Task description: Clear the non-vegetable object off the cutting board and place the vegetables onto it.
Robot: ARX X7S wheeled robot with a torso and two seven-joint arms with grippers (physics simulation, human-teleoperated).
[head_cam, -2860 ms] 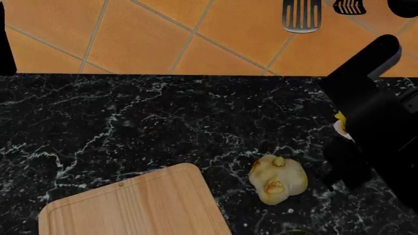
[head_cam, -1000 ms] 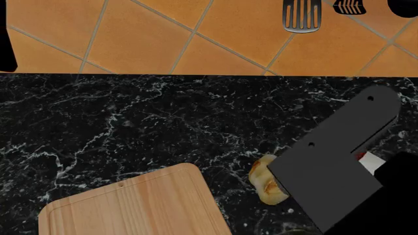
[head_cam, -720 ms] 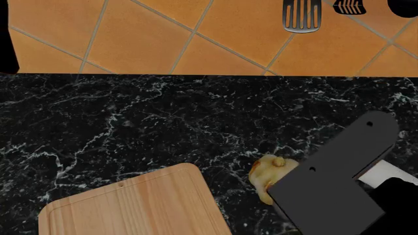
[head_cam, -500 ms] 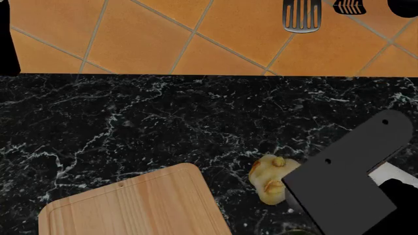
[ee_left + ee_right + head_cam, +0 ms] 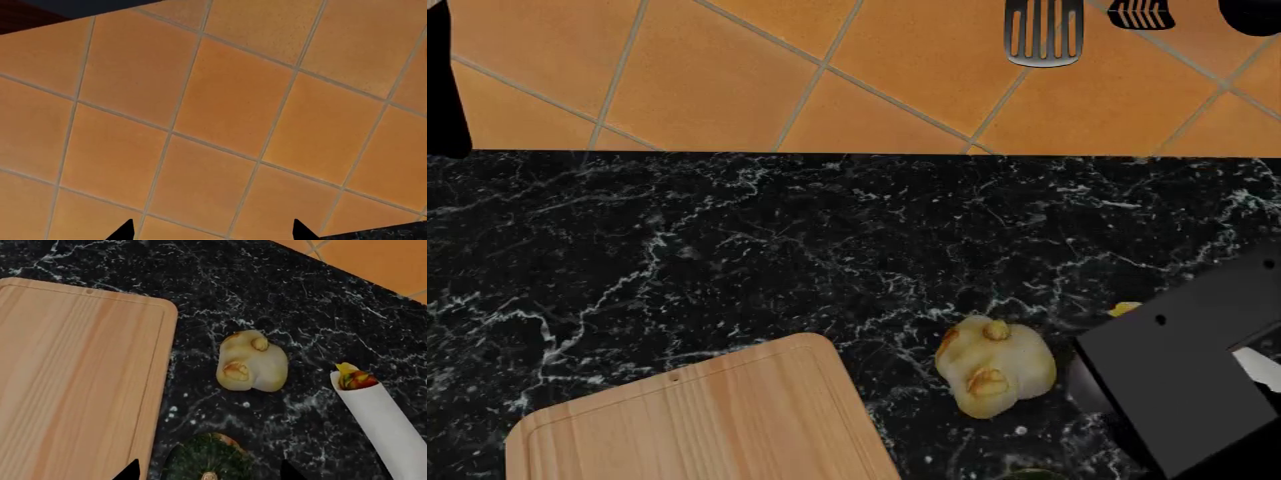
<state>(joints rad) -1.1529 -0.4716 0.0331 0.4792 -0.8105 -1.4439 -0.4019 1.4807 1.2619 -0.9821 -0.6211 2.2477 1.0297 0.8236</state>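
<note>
Left wrist view, wall: we saw mostly orange tiles (image 5: pixel 227 115) with pale grout lines.
Left wrist view, counter: a sliver of black marble (image 5: pixel 380 233) showed at one corner.
Left wrist view, left gripper (image 5: pixel 212 231): only two dark fingertips (image 5: pixel 123 231) poked into the picture, well apart with nothing between them, so we judged it released.
Head view, counter: the black marble counter (image 5: pixel 761 240) ran up to the orange tiled wall.
Head view, board: the board (image 5: pixel 707 420) lay at the near edge, bare on its visible part.
Head view, bulb: the bulb (image 5: pixel 994 366) sat on the marble just right of the board, not on it.
Head view, right arm: a dark arm link (image 5: pixel 1181 375) covered the near right corner, beside the bulb.
Head view, utensils: a black spatula (image 5: pixel 1044 32) hung on the wall at the far right.
Right wrist view, board: the board (image 5: pixel 73 385) was bare wood.
Right wrist view, bulb: the bulb (image 5: pixel 252 368) lay on the counter near the board's edge, apart from it.
Right wrist view, wrap: the wrap (image 5: pixel 380 427) lay on the marble to the right of the bulb, off the board, filling end towards the wall.
Right wrist view, squash: the squash (image 5: pixel 210 459) sat on the counter between the two fingertips.
Right wrist view, right gripper (image 5: pixel 210 471): its fingertips (image 5: pixel 130 471) stood wide apart, clear of the squash, gripping nothing.
</note>
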